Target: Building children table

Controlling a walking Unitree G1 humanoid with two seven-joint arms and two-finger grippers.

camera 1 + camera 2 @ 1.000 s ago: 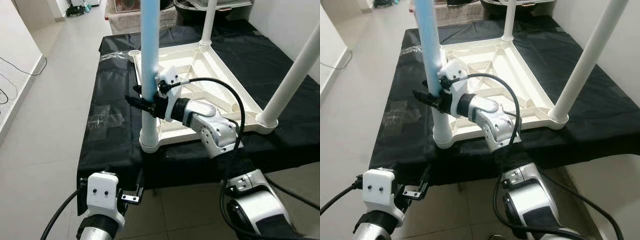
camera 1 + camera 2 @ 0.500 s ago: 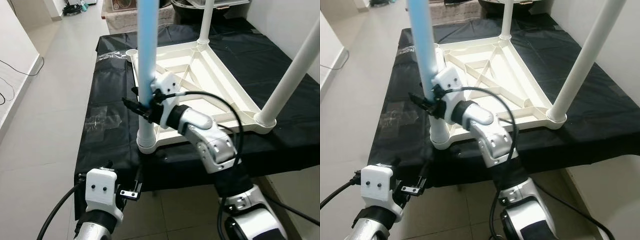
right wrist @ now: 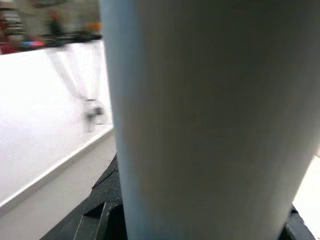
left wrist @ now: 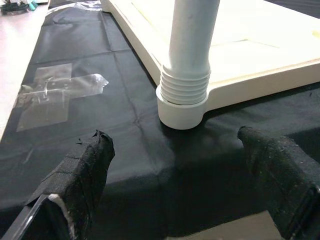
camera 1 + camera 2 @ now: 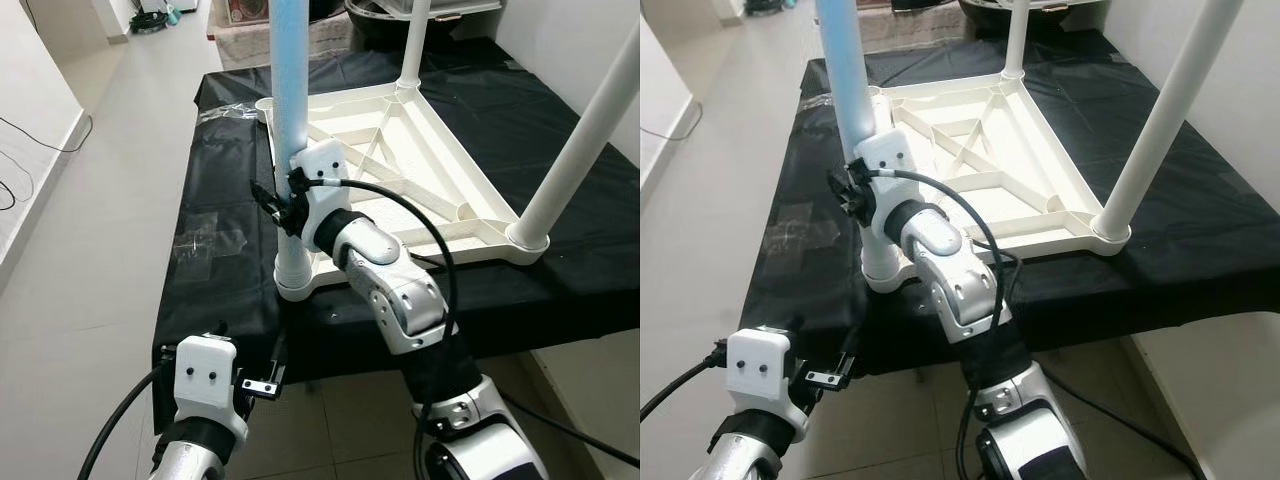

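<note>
Right gripper (image 5: 283, 205) turned further (blue leg (image 5: 289, 90) upright)

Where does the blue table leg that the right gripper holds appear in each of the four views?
Left eye view: blue leg rises top centre-left from the white corner socket.
Right eye view: blue leg at upper left, right gripper around it.
Left wrist view: its lower part stands in the socket.
Right wrist view: leg, very close.
Shared landmark: the socket.
</note>
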